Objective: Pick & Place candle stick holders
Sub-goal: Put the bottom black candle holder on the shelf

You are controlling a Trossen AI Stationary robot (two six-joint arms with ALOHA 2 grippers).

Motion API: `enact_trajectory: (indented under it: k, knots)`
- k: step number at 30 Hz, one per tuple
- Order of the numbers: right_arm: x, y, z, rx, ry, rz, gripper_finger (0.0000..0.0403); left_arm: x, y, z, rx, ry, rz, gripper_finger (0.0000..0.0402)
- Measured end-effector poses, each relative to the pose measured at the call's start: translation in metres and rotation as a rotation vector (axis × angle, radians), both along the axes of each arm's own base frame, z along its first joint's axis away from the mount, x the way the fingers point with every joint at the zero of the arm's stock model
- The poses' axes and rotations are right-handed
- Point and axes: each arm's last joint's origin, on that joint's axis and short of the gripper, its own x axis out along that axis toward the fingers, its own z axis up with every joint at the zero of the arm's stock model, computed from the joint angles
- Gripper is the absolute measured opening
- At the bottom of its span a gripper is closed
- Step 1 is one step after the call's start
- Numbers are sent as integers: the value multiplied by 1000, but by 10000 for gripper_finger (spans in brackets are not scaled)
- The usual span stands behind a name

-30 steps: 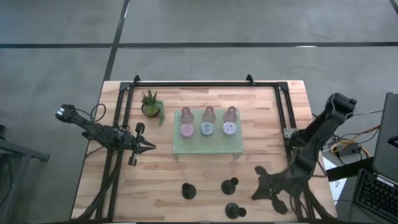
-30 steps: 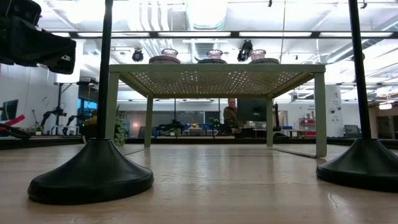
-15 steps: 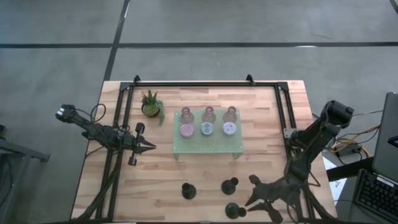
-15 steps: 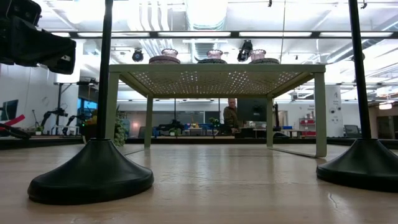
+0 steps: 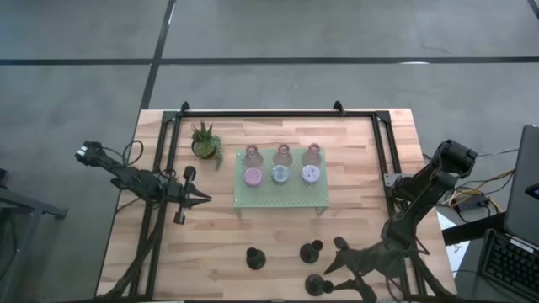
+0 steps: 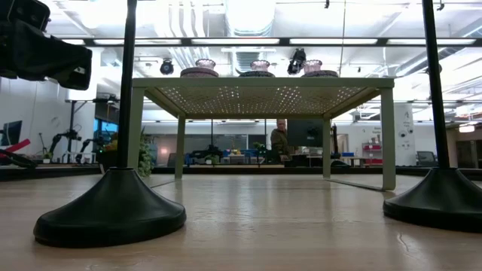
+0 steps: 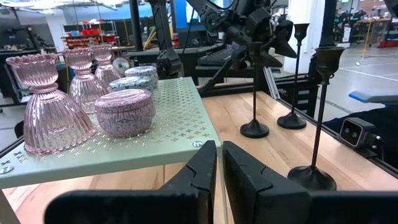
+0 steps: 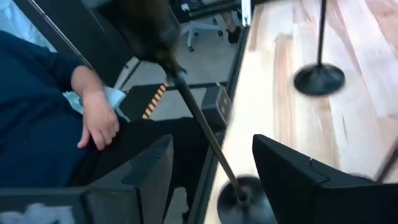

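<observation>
High view: pale green tray [image 5: 281, 202] is sitting mid-table, carrying three pink glass holders [image 5: 281, 166] and three patterned tins in two rows, likely the drop zone; three black holders [image 5: 312, 250] are standing on bare wood on the near side of the tray, probably awaiting pickup; right gripper [image 5: 340, 268] is hovering just beside the nearest of them, jaws apart, nothing held; left gripper [image 5: 202, 199] is parked left of the tray, jaws closed, empty. Low view: tray legs and two black bases showing. Left wrist view: glass holders and patterned tins on the tray. Right wrist view: black stem between the spread fingers, ungripped; a person's hand [image 8: 96, 121] beyond the table edge. No readable writing anywhere.
</observation>
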Motion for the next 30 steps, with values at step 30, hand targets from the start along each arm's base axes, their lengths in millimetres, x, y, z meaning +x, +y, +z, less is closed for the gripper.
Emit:
enact_trajectory:
  k: [30]
  knots:
    - [21, 11, 6, -128, -107, 39, 177, 0, 0, -1, 6, 12, 0, 32]
